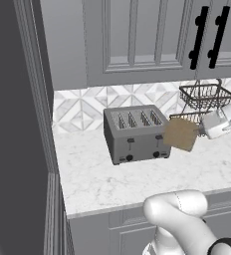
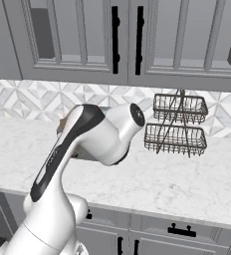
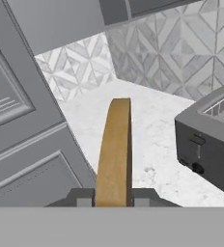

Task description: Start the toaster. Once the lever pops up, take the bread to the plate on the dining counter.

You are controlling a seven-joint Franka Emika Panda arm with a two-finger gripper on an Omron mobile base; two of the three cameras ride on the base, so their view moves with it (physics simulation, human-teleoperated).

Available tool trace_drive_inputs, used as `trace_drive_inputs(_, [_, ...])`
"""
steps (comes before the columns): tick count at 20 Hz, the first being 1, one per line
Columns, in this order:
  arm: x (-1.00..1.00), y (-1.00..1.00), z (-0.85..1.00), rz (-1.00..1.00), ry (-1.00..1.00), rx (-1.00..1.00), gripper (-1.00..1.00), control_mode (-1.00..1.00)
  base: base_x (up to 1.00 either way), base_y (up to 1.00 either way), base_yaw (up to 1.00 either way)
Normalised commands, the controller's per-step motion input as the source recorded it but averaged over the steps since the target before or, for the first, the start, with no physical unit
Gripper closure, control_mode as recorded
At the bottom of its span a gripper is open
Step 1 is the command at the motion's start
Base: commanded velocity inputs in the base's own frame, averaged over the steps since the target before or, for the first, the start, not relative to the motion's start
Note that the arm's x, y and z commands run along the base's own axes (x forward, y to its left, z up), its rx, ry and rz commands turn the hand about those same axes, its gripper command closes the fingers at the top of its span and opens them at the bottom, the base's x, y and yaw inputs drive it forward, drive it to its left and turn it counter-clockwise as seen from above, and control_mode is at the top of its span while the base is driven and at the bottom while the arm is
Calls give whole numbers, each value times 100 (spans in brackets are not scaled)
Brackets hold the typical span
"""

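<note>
The white marble-veined surface [image 1: 102,174] spreads beneath the claw, backed by a grey-and-white patterned tile wall and grey panelled cabinets with black handles above. On it, just beside the claw and lower than it, stands the boxy grey metal four-slot toaster [image 1: 136,133], its slots empty and its two small dark levers and black knobs facing outward; in the hand view it sits off to one side of the fingers, apart from what they hold. Farther off behind the claw stands a two-tier dark wire basket rack [image 2: 178,123]. The claw [image 3: 113,200] is pinching the tan-brown slice of bread [image 1: 181,134], squarish with a rounded top, and holds it in the air clear of the toaster's end, above the surface; the hand view looks along its thin edge, a darker crust line running up one side, the two dark fingers pressed to its flat faces at the bottom. The slice is probably light and soft, liable to crumble or bend if squeezed hard, and could swing or slip in a fast move, so a grip across the faces, well in from the edge, seems safest. The bread looks out of the toaster, and carrying it to the plate remains.
</note>
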Motion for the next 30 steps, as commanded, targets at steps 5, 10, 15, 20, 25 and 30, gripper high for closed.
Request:
trace_drive_inputs(5, [-35,0,0,0,-2,-6,100,100,0,0,0])
trace_drive_inputs(10, [0,0,0,0,0,0,100,100,-8,0,-2])
trace_drive_inputs(15, [0,0,0,0,0,0,100,100,-87,0,-18])
trace_drive_inputs(20, [0,0,0,0,0,0,100,100,-93,-4,-25])
trace_drive_inputs(25, [0,0,0,0,0,0,100,100,-48,-25,-50])
trace_drive_inputs(30, [0,0,0,0,0,0,100,100,-21,-60,-44])
